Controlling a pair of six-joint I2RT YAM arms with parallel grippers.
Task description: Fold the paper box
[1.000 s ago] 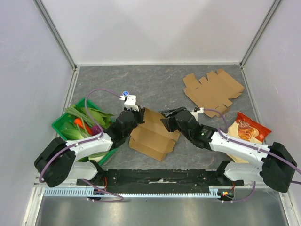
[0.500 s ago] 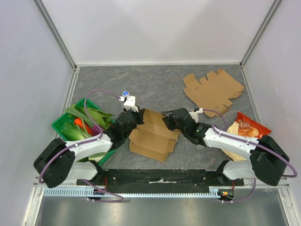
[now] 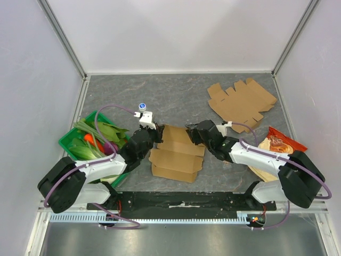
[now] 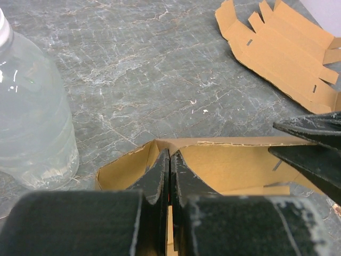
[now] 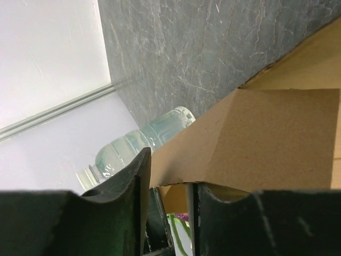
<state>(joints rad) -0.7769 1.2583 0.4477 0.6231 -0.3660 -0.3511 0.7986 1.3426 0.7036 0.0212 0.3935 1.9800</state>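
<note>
The brown paper box (image 3: 176, 154) lies half-formed on the table between my two arms. My left gripper (image 3: 155, 134) is at its far left corner. In the left wrist view that gripper (image 4: 169, 154) is shut, with a thin piece of the box's wall (image 4: 229, 165) pinched between its fingers. My right gripper (image 3: 191, 132) is at the box's far right corner. In the right wrist view the right gripper (image 5: 170, 170) has its jaws partly apart, and a cardboard flap (image 5: 266, 138) lies across the gap and over the right finger. Its dark fingers (image 4: 314, 149) also show at the box's right end.
A water bottle (image 3: 143, 109) stands just behind my left gripper, close on its left (image 4: 32, 122). A flat unfolded cardboard blank (image 3: 242, 101) lies at the back right. A green basket of vegetables (image 3: 69, 140) sits at the left. A snack bag (image 3: 279, 146) lies at the right.
The right gripper has moved down to the box's far right corner and its jaws have narrowed. The box has turned and now lies squarer. The left gripper stays shut on it.
</note>
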